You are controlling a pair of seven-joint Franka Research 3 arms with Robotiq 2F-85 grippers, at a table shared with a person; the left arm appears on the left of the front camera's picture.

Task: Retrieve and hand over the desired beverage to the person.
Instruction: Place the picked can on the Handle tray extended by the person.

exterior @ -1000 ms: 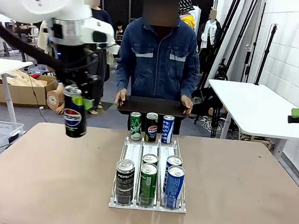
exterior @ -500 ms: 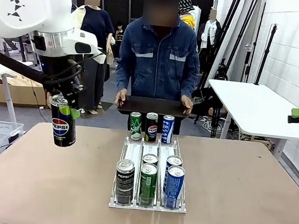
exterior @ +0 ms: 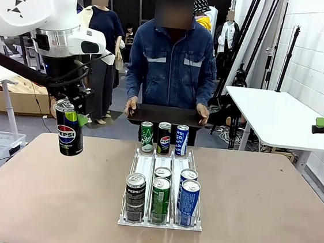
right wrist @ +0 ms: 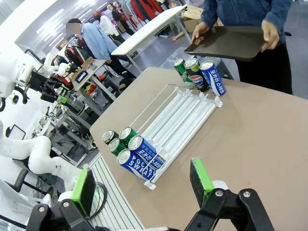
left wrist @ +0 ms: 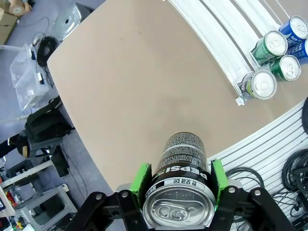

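Over the tan tabletop (exterior: 257, 213), frame left, left gripper (exterior: 70, 113) clamped the Pepsi can (exterior: 70, 137) high up; the can was probably stiff, slick and weighty. Right gripper (right wrist: 143, 184) gaped empty.

White left arm's end effector (exterior: 74, 115) hangs at nine o'clock, pointing down, clamping a black Pepsi can (exterior: 68, 138); right end effector (right wrist: 144, 185) gapes wide.

The tan, round-cornered table (exterior: 268, 214) spans the lower half of the front view. Directly on it, at centre, lies a clear three-lane can rack (exterior: 145, 164) running from near to far. At its near end stand a black Pepsi can (exterior: 135, 197), a green can (exterior: 160, 199) and a blue Pocari Sweat can (exterior: 189, 201), with two more cans just behind. Three cans line its far end.
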